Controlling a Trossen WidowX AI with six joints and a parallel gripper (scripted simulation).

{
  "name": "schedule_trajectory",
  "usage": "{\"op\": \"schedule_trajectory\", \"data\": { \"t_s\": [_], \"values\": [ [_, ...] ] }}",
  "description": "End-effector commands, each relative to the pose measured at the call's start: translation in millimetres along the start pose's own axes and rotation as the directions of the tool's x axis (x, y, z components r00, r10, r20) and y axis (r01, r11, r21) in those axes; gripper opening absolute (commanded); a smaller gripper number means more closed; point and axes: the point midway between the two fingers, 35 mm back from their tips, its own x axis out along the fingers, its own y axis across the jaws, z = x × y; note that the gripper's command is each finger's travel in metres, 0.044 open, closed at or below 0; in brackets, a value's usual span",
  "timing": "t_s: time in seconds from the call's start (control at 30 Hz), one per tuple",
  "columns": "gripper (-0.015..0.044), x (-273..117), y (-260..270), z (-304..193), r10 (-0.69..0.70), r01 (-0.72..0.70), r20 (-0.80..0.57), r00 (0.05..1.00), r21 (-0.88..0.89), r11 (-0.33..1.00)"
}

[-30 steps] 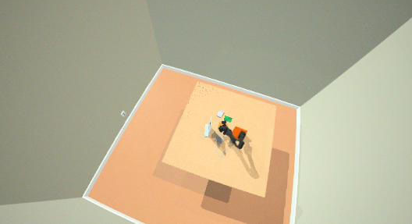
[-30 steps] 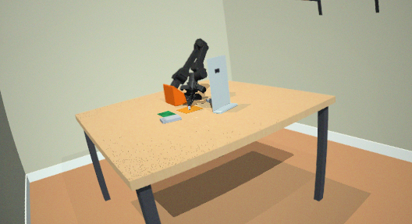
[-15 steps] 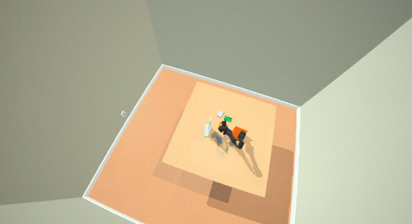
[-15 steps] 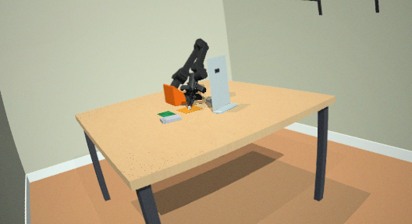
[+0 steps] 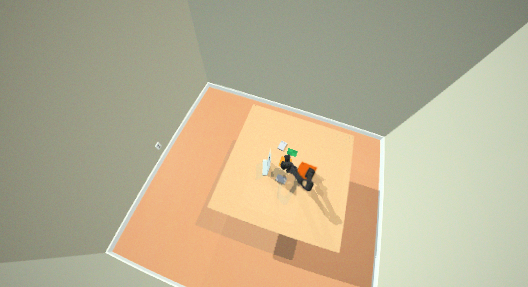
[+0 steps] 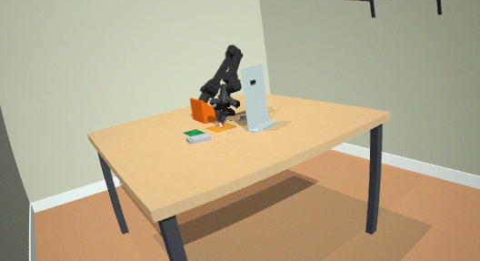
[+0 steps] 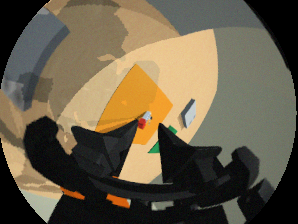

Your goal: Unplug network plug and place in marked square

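The small plug (image 6: pixel 221 125) (image 7: pixel 145 118), clear-white with a red end, is low over or on the marked orange square (image 5: pixel 282 160) (image 6: pixel 230 125) (image 7: pixel 135 90); its exact contact with the table cannot be told. My gripper (image 6: pixel 221 121) (image 7: pixel 148 123) points down at the square, with its fingers parted. The plug's red end is close to the left fingertip in the wrist view, and a gap shows before the right one. Whether the left finger touches it is unclear. The pale upright panel (image 6: pixel 256 99) stands beside the square, with a dark socket opening (image 6: pixel 253 82) high on it.
A green patch (image 5: pixel 292 152) (image 6: pixel 195 132) and a flat grey-white box (image 5: pixel 282 146) (image 6: pixel 198 139) (image 7: pixel 189 114) lie near the square. An orange-red block (image 5: pixel 306 169) (image 6: pixel 202 110) stands beside the arm. A small blue-grey object (image 5: pixel 281 179) (image 6: pixel 244 117) lies near the panel.
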Motion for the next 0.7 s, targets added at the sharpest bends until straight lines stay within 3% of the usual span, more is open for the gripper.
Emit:
{"op": "schedule_trajectory", "data": {
  "t_s": [0.0,0.67],
  "values": [
    [0.0156,-5.5,-1.2,2.1,-0.003,0.003,0.008,1.000,-0.004,1.000],
    [0.0156,-23.4,-3.9,1.1,-0.005,0.005,0.005,1.000,-0.002,1.000]
  ]
}}
